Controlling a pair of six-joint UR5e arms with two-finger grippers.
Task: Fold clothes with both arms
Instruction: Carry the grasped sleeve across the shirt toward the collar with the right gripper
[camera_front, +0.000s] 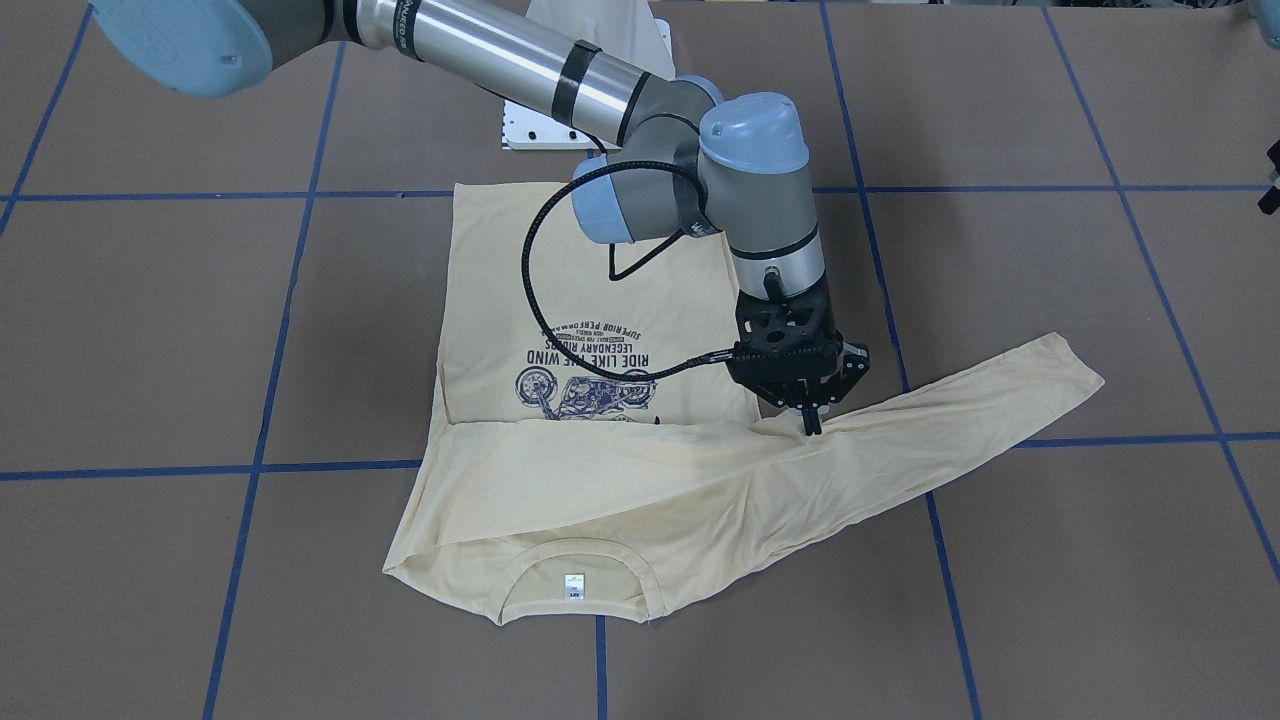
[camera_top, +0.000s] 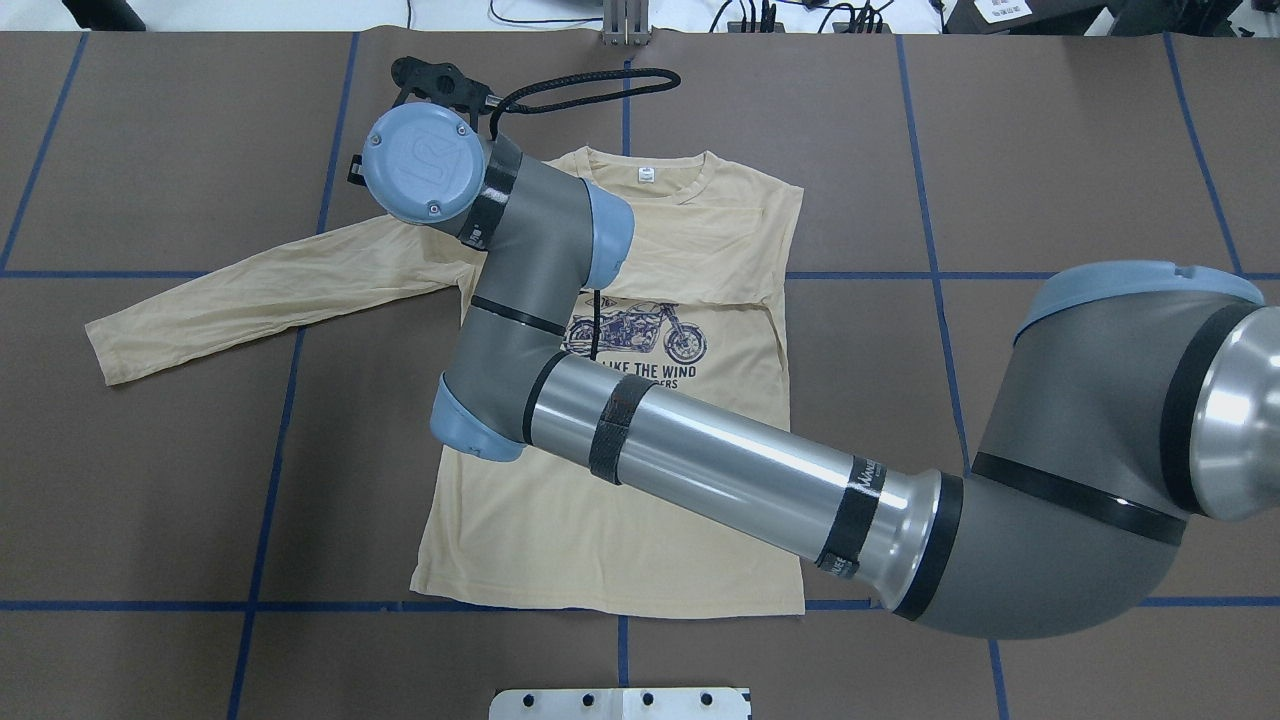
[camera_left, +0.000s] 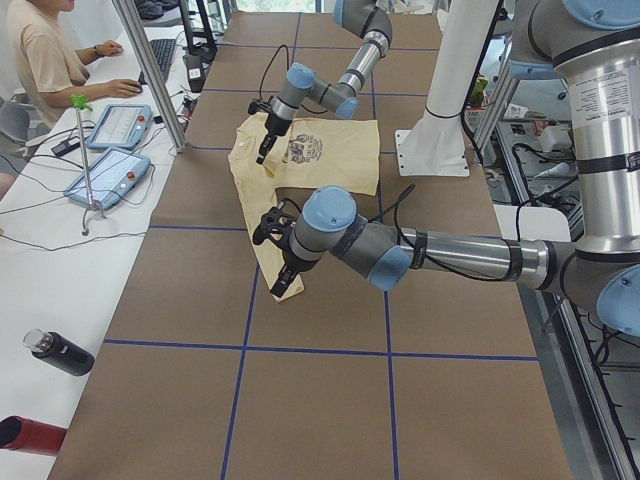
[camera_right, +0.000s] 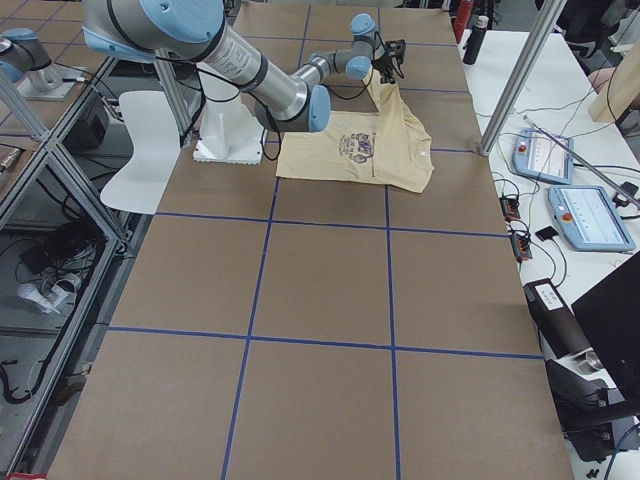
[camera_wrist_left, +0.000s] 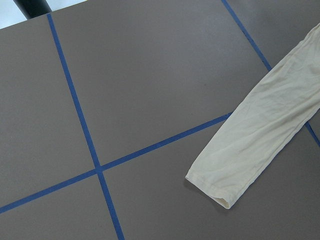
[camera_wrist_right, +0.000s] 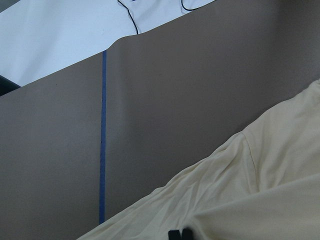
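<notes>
The cream-yellow T-shirt (camera_front: 600, 480) lies print-up on the brown table, neck tag (camera_front: 574, 585) at the far side from the robot. One sleeve is folded across the chest. The other sleeve (camera_top: 250, 295) stretches out flat to the robot's left. My right arm reaches across the shirt, and my right gripper (camera_front: 812, 425) points down, shut on the T-shirt fabric where that sleeve meets the shoulder. Its fingertips (camera_wrist_right: 173, 234) show close together on the cloth. My left gripper (camera_left: 283, 262) hovers near the sleeve cuff (camera_wrist_left: 212, 192); it is open.
The white pedestal base (camera_top: 620, 703) stands at the robot's edge of the table. Blue tape lines (camera_front: 260, 465) mark a grid. An operator (camera_left: 45, 60) sits at a side bench with tablets (camera_left: 105, 178). A dark bottle (camera_left: 60, 352) lies there.
</notes>
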